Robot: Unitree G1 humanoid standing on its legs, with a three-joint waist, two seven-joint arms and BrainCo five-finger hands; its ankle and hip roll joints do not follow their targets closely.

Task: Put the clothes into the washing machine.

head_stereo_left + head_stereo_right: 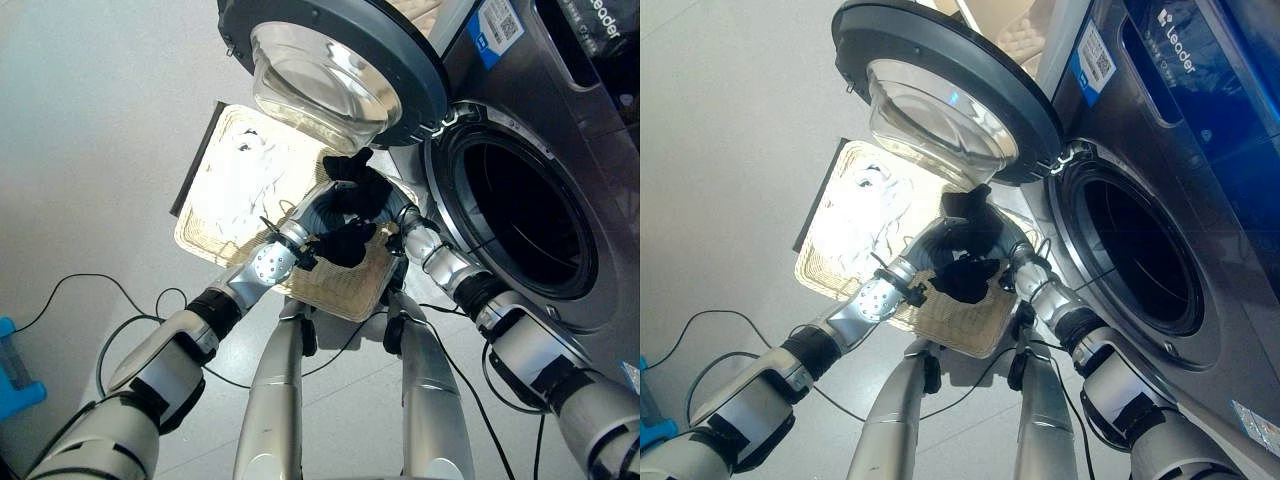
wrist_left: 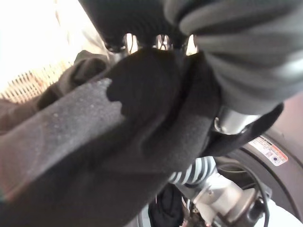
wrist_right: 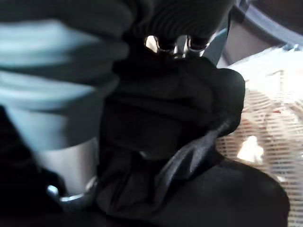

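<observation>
A black garment [image 1: 348, 242] hangs bunched between both my hands, lifted above the wicker basket [image 1: 205, 235] on the floor. My left hand [image 1: 318, 218] reaches it from the lower left, and my right hand [image 1: 397, 212] from the right. In the left wrist view the black garment [image 2: 118, 142] drapes over the left hand's fingers [image 2: 161, 42]. The right wrist view has the black garment [image 3: 175, 109] balled round the right hand's fingers [image 3: 176, 46]. White clothes [image 1: 245, 185] lie in the basket. The washing machine's dark drum opening [image 1: 520, 215] stands just to the right.
The round washer door [image 1: 330, 70] hangs open above the basket and my hands, very close over the garment. The machine's grey front [image 1: 600, 150] takes up the right side. A blue object [image 1: 15, 375] sits on the grey floor at the far left.
</observation>
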